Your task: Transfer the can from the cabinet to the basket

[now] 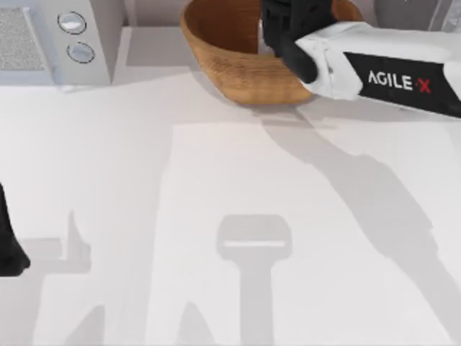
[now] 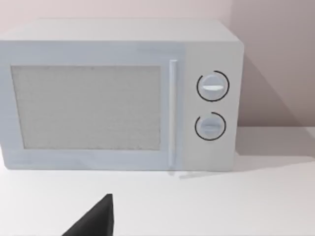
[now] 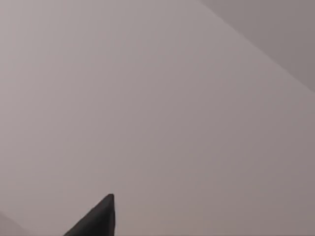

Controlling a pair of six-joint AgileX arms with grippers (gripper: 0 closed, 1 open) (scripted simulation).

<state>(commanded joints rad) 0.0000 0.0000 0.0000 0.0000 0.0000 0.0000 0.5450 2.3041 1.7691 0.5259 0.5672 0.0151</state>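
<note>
Right gripper (image 1: 288, 32) over basket (image 1: 230, 68) at 12 o'clock; grip state unclear.
Risk: can unseen, may miss the bowl if released off-centre; left arm parked at 8 o'clock.

- The bench (image 1: 216, 180) is brightly and evenly lit.
- Soft grey arm shadows are cast across it.
- No glare is seen on the basket (image 1: 238, 72).

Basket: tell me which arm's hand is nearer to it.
Right. The right hand hangs over the basket at the table's far edge; the left hand sits far off at the near left edge.
</note>
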